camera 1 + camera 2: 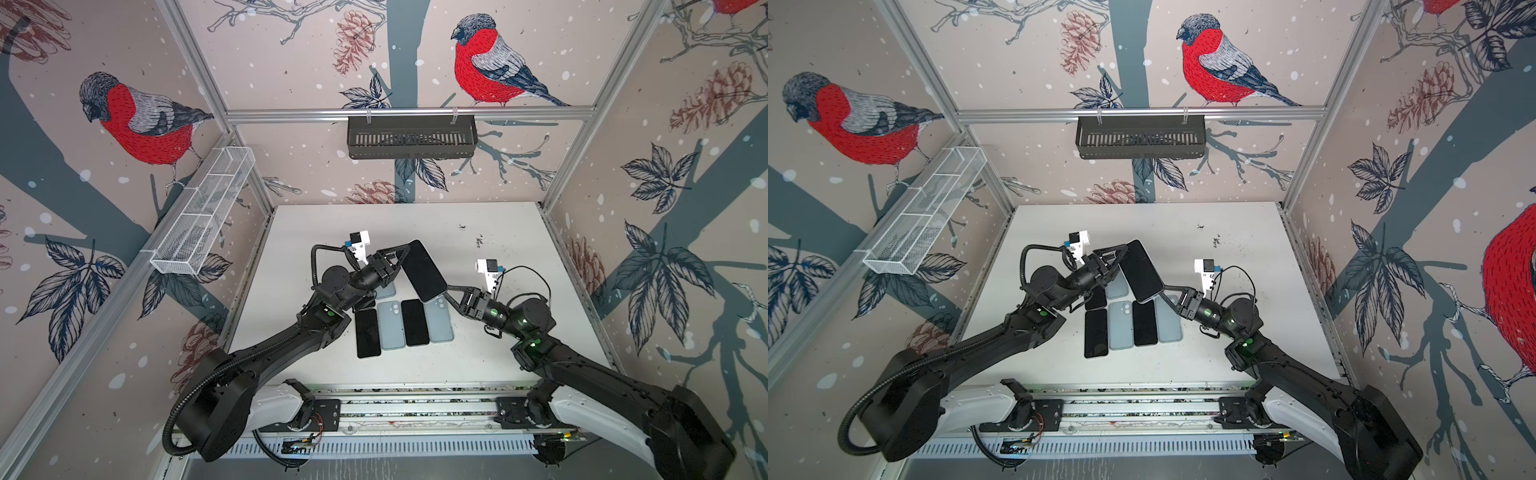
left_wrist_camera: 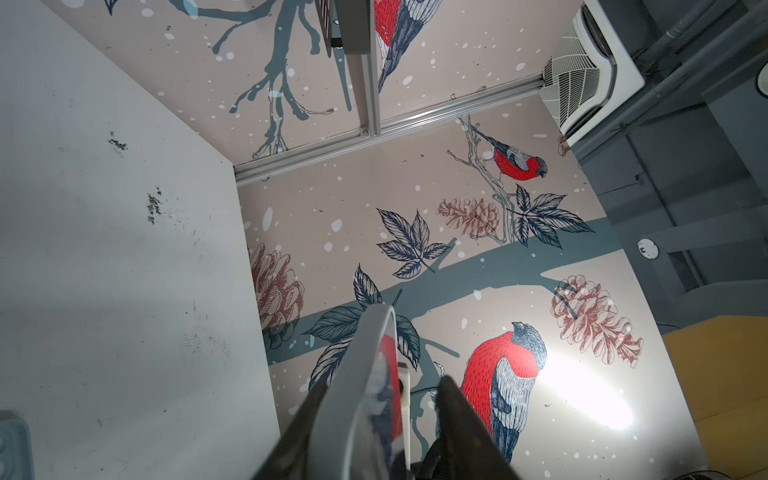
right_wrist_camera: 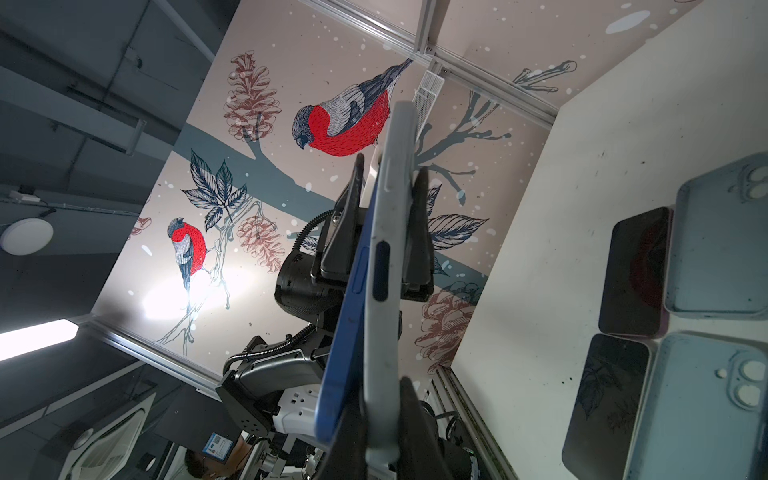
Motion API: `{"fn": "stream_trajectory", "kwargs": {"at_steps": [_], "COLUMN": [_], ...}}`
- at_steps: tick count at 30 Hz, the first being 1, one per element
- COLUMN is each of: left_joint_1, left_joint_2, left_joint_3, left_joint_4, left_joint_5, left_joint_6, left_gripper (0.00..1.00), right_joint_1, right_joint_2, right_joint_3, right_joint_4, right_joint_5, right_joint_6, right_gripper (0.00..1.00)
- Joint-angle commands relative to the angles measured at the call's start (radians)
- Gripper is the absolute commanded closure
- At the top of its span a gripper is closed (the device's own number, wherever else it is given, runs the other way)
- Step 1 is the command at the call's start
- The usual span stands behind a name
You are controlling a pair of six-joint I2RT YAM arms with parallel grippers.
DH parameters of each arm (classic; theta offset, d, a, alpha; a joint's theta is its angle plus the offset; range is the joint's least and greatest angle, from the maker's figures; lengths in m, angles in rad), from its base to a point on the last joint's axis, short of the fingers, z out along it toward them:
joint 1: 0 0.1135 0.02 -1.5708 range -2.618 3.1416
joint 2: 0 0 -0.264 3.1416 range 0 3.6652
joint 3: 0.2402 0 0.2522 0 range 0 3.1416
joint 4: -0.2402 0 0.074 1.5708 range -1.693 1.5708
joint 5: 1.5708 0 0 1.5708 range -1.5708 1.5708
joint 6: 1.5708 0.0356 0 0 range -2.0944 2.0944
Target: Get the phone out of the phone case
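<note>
Phone [image 1: 424, 270] is up in the air over the middle of the table [image 1: 519, 340], dark screen up, tilted, w/ an arm at each end. Same in both top views [image 1: 1144, 270]. Left pincer [image 1: 404, 254] is at its far end, right pincer [image 1: 447, 289] at the near end.

Right wrist cam sees it edge-on: blue phone [image 3: 347, 316] w/ a pale grey case [image 3: 386, 266] on its back. At the far end the two sit flush. At the near end they stand apart, w/ a wedge of gap betw. them. So the phone is part out, not free.

Right pincer [image 3: 382, 401] is clamped tight at that near end, on the case. One finger looks to sit in the gap betw. phone and case, the other on the case's back. It's dark and v. close there, so can't be sure.

Left pincer [image 2: 380, 388]: jaws apart, straddling the far end. In the left wrist cam one finger is by the case edge; the other stands off, wall showing in the gap. No grip.

On the table under it, a row [image 1: 390, 326] of four lies flat, side by side: dark screen, blue-grey back w/ camera holes, alternating. More lie behind, partly under the left arm.
</note>
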Motion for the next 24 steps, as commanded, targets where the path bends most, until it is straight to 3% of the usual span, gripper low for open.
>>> {"fn": "stream_trajectory", "kwargs": {"at_steps": [1, 4, 9, 17, 24], "left_joint_1": [0.002, 0.001, 0.001, -0.04, -0.199], "left_joint_2": [0.01, 0.008, -0.021, -0.063, -0.036], "left_joint_3": [-0.002, 0.005, 0.038, 0.096, 0.25], "left_joint_4": [0.029, -0.033, -0.194, -0.396, -0.613], "left_joint_5": [-0.018, -0.035, -0.071, -0.141, -0.251], "left_joint_6": [0.029, 0.081, 0.196, 0.369, 0.66], "left_gripper": [0.39, 0.27, 0.18, 0.15, 0.14], "right_joint_1": [-0.001, -0.012, -0.056, -0.117, -0.153], "right_joint_2": [-0.013, -0.019, -0.041, -0.065, -0.086], "right_joint_3": [-0.004, -0.023, -0.064, -0.119, -0.14], "right_joint_4": [-0.001, -0.001, -0.026, -0.025, -0.045], "right_joint_5": [0.022, 0.029, 0.041, 0.043, 0.042], "right_joint_6": [-0.015, 0.008, 0.048, 0.099, 0.113], "right_gripper": [0.96, 0.97, 0.98, 0.99, 1.0]}}
